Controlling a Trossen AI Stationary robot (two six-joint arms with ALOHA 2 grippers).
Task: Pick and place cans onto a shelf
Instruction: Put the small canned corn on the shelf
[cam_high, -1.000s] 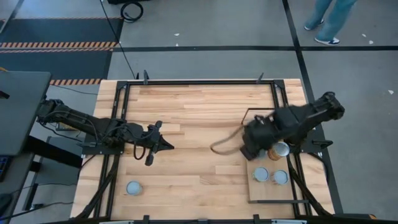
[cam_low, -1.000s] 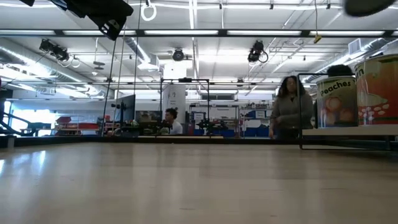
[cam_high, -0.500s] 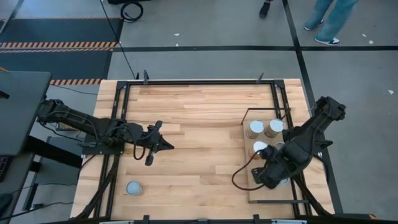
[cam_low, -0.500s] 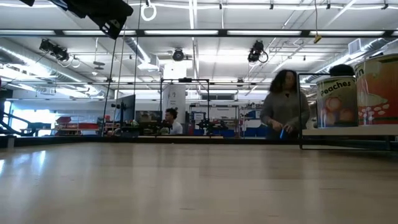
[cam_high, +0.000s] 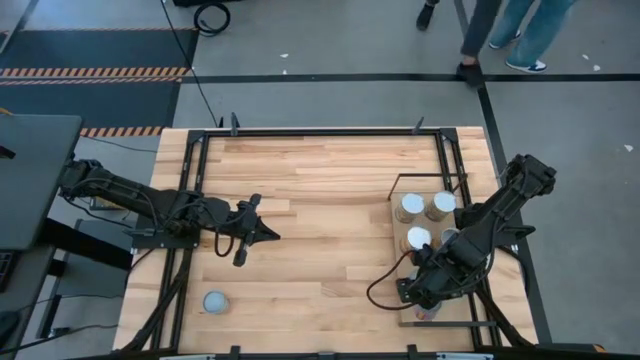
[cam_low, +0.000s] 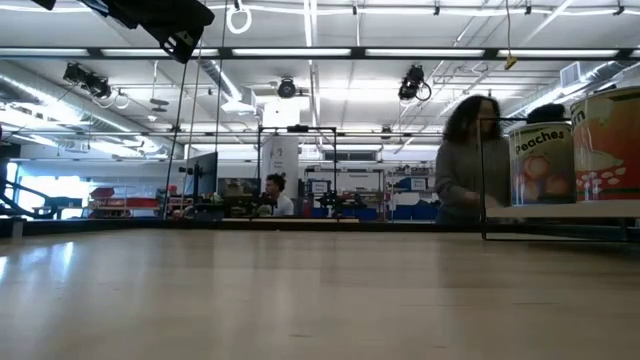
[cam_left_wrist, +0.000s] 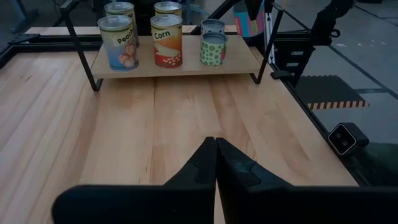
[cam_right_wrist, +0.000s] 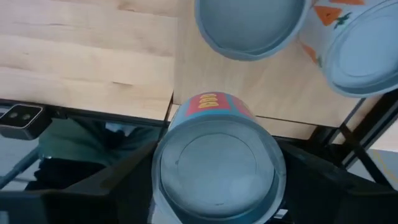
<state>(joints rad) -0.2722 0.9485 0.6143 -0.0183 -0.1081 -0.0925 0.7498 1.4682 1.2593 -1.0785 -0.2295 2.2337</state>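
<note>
Right tool (cam_high: 424, 300) over the near end of the flat pale wooden shelf with thin black wire frame (cam_high: 402, 302), at the plank-striped wooden table's (cam_high: 320, 180) right edge; dark fingers (cam_right_wrist: 124, 180) spread wide on either side of a silver-topped metal can with a blue, red and yellow label (cam_right_wrist: 214, 163), apparently gripping it. Six more silver-topped cans on the shelf: peaches can (cam_left_wrist: 118, 42), corn can (cam_left_wrist: 166, 40), green dotted can (cam_left_wrist: 213, 49), grey can (cam_left_wrist: 212, 27), two others. One blue-grey can (cam_high: 214, 301) alone near the table's front left. Left tool (cam_high: 270, 234) pressed together, empty, waiting above mid-table.
</note>
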